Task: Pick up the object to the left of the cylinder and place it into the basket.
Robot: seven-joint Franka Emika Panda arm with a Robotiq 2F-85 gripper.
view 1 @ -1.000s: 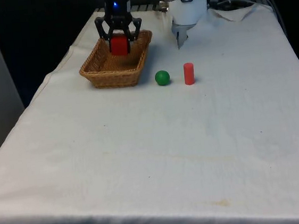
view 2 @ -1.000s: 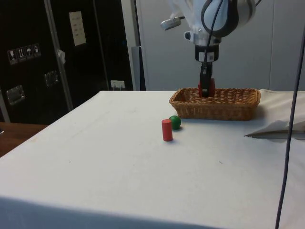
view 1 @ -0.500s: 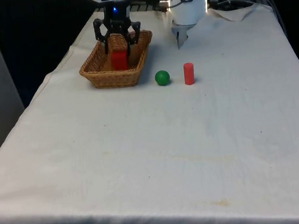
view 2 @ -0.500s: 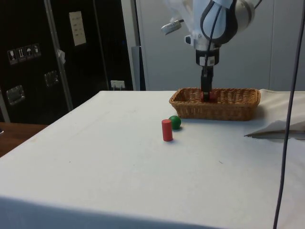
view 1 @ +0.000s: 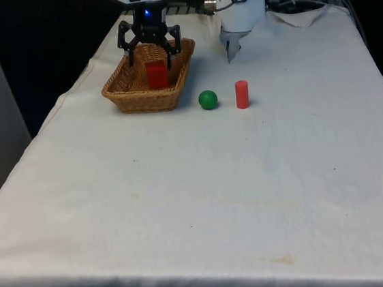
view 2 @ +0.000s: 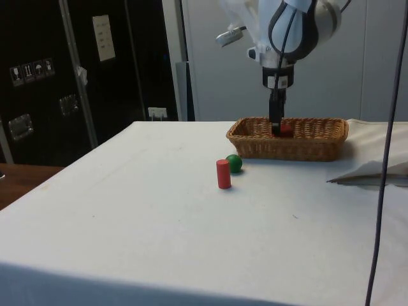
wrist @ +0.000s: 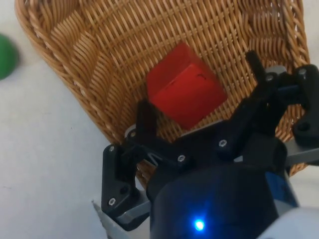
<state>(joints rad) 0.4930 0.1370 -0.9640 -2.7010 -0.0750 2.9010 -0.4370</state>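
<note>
The red cube point(view 1: 157, 74) is sitting on the floor of the basket point(view 1: 126, 95) right now, resting on the wicker with nothing holding it. The gripper point(view 1: 149, 50) hangs just above it with its jaws spread wide, one on each side of the cube and clear of it; in the wrist view you can see the cube point(wrist: 185, 85) lying between the two black fingers point(wrist: 146, 117) with wicker showing around it. From the side view the gripper point(view 2: 276, 124) reaches down past the basket point(view 2: 255, 143) rim, and just the top of the cube point(view 2: 287, 129) pokes above the rim beside it. The basket sits near the table's point(view 1: 202, 183) far edge, toward the front view's left. Just outside it, off its near corner, there's a green ball point(view 1: 208, 99) on the cloth, and right beside the ball, toward the front view's right, a red cylinder point(view 1: 242, 93) stands upright. Ball and cylinder are close together but not touching, same story in the side view, where the ball point(view 2: 234, 163) peeks out from behind the cylinder point(view 2: 222, 173). The ball's edge point(wrist: 7, 56) also shows in the wrist view, outside the basket wall point(wrist: 75, 64).
</note>
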